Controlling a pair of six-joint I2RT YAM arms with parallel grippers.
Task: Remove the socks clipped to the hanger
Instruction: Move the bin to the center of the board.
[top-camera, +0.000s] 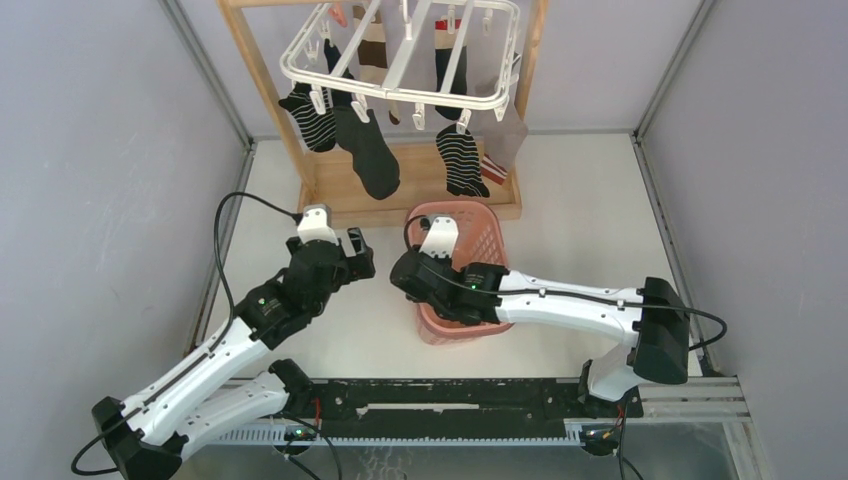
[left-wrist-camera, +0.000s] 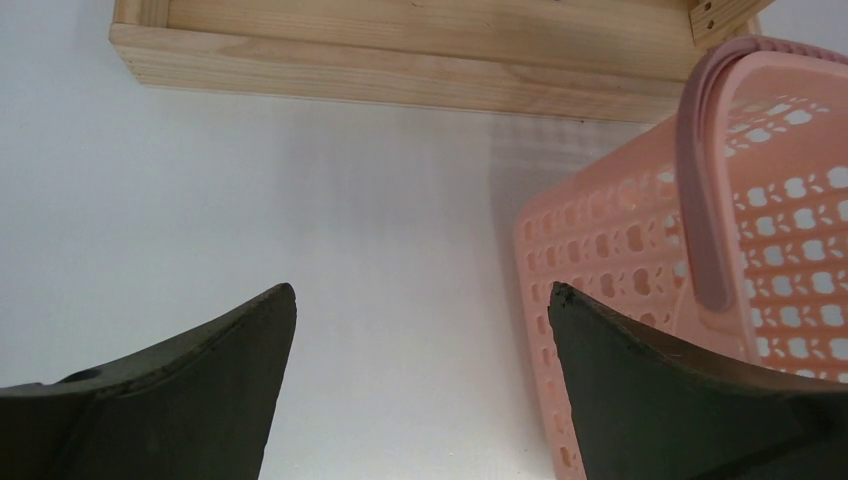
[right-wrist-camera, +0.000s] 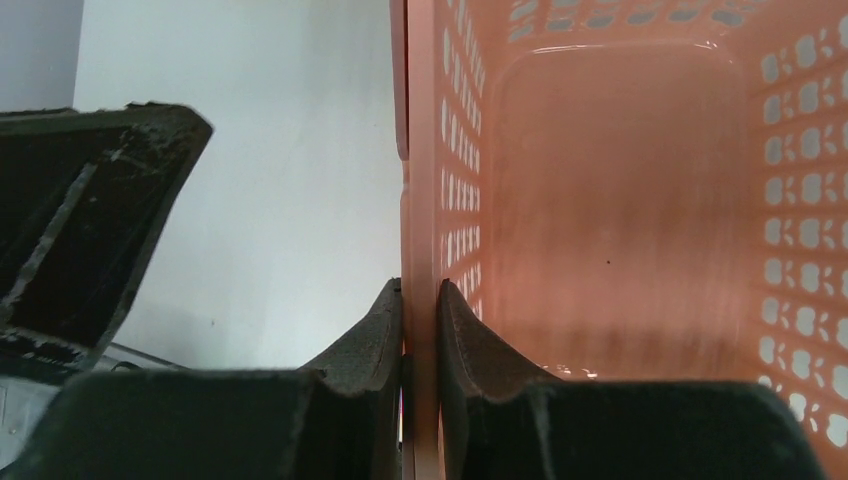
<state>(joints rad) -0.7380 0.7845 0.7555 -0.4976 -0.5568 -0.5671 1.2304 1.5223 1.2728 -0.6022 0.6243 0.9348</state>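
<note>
Right gripper (right-wrist-camera: 420, 292) is clamping the pink basket (right-wrist-camera: 455, 150) wall; left gripper (left-wrist-camera: 420, 292) is hovering, jaws apart, nearer the counter's (left-wrist-camera: 300, 200) left edge. One-sided pulling is risking tipping it.

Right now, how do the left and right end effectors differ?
The left end effector is open; the right end effector is shut. The left holds nothing, over the white table beside the pink basket; the right pinches the basket's wall from both sides. Both have dark fingers, and neither is at the socks.
</note>
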